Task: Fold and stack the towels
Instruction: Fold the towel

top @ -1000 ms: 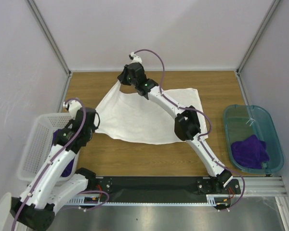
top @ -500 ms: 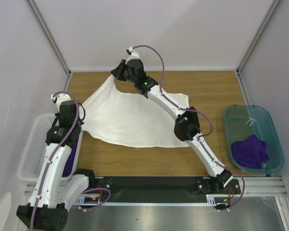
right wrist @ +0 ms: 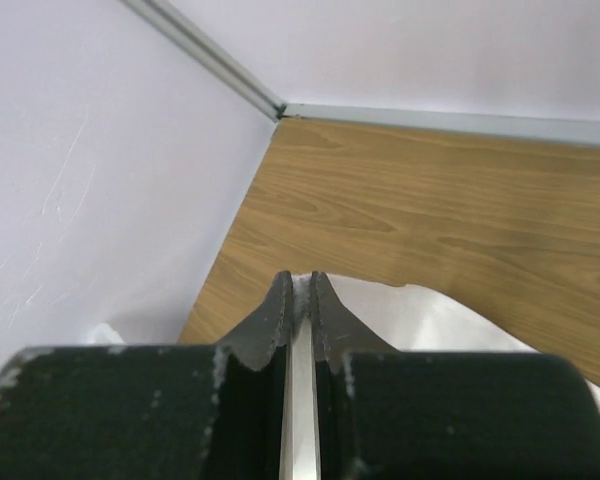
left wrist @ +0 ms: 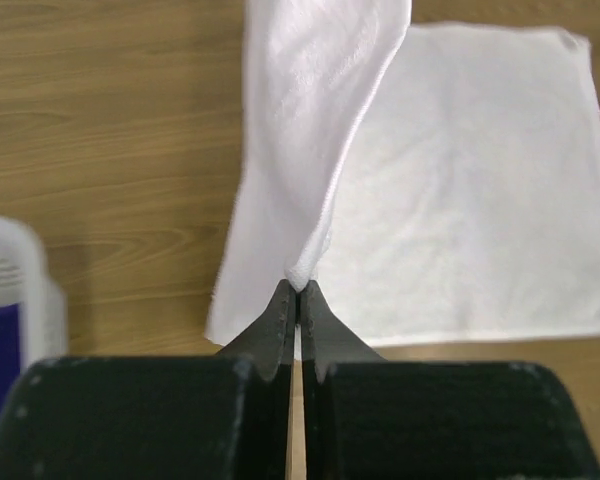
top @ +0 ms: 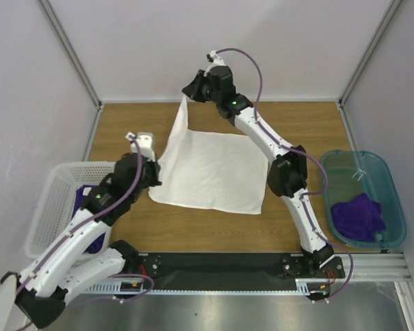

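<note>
The large white towel (top: 214, 169) lies spread on the wooden table, its left edge lifted. My left gripper (top: 156, 181) is shut on the towel's near-left corner; in the left wrist view the cloth (left wrist: 310, 150) rises from my closed fingertips (left wrist: 298, 290). My right gripper (top: 188, 92) is shut on the far-left corner, held above the table's back edge; the right wrist view shows white cloth (right wrist: 440, 320) pinched between the fingers (right wrist: 300, 285). A purple towel (top: 359, 215) lies in the teal bin. Another purple towel (top: 91, 227) shows in the white basket, mostly hidden by my left arm.
The white perforated basket (top: 52, 207) stands at the left table edge under my left arm. The teal bin (top: 362, 196) stands at the right edge. Grey walls close the back and both sides; the back-left corner (right wrist: 280, 108) is near my right gripper.
Both grippers have carried the towel's left edge to the right, so the towel now lies narrower and nearly square. The left arm swung forward and right; the right gripper moved right along the back.
</note>
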You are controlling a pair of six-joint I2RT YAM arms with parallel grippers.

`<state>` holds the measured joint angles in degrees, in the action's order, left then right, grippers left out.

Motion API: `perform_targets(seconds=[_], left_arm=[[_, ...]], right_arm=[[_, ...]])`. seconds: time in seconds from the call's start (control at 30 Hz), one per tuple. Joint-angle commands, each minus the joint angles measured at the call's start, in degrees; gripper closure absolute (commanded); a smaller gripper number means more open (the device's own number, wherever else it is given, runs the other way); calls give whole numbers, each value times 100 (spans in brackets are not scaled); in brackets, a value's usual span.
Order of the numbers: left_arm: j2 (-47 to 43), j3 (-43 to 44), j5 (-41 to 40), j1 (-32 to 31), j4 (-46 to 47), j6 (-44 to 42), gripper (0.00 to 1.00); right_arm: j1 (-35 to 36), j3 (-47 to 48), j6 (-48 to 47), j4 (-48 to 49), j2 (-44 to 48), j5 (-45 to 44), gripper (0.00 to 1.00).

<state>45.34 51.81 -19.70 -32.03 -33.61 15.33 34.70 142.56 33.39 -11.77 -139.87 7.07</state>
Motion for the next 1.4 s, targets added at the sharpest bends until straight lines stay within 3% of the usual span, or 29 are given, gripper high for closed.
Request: perform_targets(seconds=[0.0,0.17,0.33,0.57,1.17,1.37], left_arm=[[290,-188,-42,-619,547,268,100],[677,-242,54,-1559,864,391,100],[1344,-215,19,-2411,1198,575,100],[2030,-57,186,-2800,1488,655,100],[2277,743,72,-2958,1673,445,100],[2654,751,265,-3063,1840,374,100]], right_arm=[[-252,-526,-436,-255,759,418,100],[-665,-1115,-632,-660,1076,786,100],[-1000,-2363,-544,-432,1559,832,100],[-1281,-3744,-667,-194,2341,646,100],[-1554,-3235,-886,-809,2571,743,100],[-1703,-3585,-983,-871,2553,699,100]])
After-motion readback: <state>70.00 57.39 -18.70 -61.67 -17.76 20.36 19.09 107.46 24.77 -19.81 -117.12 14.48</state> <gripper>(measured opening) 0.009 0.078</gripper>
